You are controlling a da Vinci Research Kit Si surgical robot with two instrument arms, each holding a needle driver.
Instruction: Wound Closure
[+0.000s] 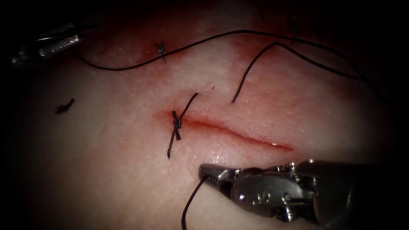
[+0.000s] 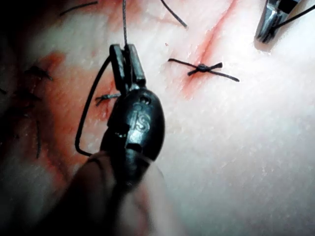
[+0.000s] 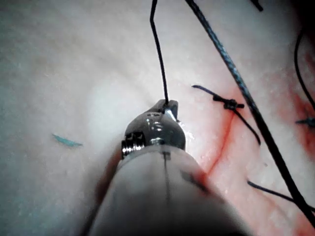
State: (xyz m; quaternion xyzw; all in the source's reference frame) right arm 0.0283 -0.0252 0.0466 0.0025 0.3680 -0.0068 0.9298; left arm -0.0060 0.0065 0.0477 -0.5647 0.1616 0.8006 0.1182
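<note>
Tissue [image 1: 128, 179], pale pork belly, is lying across the endoscope view, carrying a cut [image 1: 238, 133] that is running from the centre toward 4 o'clock, its edges tinted by red fluid [image 1: 200, 123]. One knot [image 1: 176, 124] is sitting at the left end of the cut, its two tails sticking out toward 1 and 7 o'clock; a second knot [image 1: 161, 49] is sitting farther off toward 11 o'clock in a redder patch. Thread [image 1: 238, 32] is arching over the tissue from 10 o'clock across to 3 o'clock, and a second strand is dropping from that arc to a free end [image 1: 233, 101] just above the cut. A cut end of thread [image 1: 64, 106] is lying loose well to the left, at 9 o'clock. Needle: cannot be made out with certainty in any view. Right tool [image 1: 209, 172] is coming in at 5 o'clock, below the cut and near it, its fingers closed on a strand of thread that is trailing down toward 6 o'clock; the right wrist view is showing the same tool [image 3: 167, 109] pinching the strand at its tip. Left tool [image 1: 55, 44] is resting at 10 o'clock, well apart from the cut; in the left wrist view this tool [image 2: 127, 59] is showing its fingers nearly together with a dark strand running between them, gripping the thread beside the farther knot.
</note>
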